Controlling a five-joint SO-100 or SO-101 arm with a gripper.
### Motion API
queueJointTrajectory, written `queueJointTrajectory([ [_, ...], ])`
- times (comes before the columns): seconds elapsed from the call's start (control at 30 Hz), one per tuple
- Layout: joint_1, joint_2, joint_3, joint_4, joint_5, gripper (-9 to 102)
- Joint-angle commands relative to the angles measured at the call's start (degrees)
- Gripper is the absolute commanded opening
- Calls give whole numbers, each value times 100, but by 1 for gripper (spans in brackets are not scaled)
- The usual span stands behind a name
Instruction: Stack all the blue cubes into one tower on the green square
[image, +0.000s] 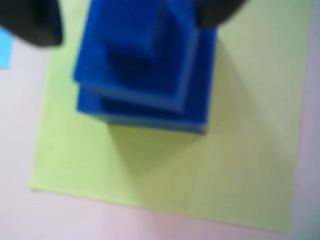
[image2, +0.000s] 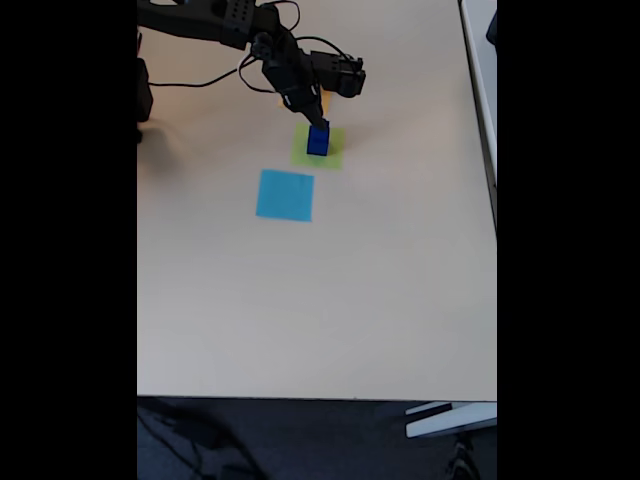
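Cubes (image: 145, 75) sat stacked, stepped by size, upper centre of the wrist view on the green square (image: 240, 150). Gripper (image2: 318, 118) hovered directly over the tower; whether spread or pinching, could not tell. Cubes looked light, rigid, matte. Best grasped on opposite flat sides; a nudge could topple the tower.

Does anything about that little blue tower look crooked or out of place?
Slightly. In the wrist view the blue cubes are stacked off-centre, each layer shifted from the one below, and the tower stands near the middle of the green square. The blur hides finer detail.
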Motion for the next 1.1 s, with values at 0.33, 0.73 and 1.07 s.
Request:
queueJointTrajectory([
  [0.33, 62, 141, -325, -9, -26, 9],
  [0.73, 70, 123, -325, -35, -26, 6],
  [1.07, 79, 114, -334, -35, 0, 2],
])
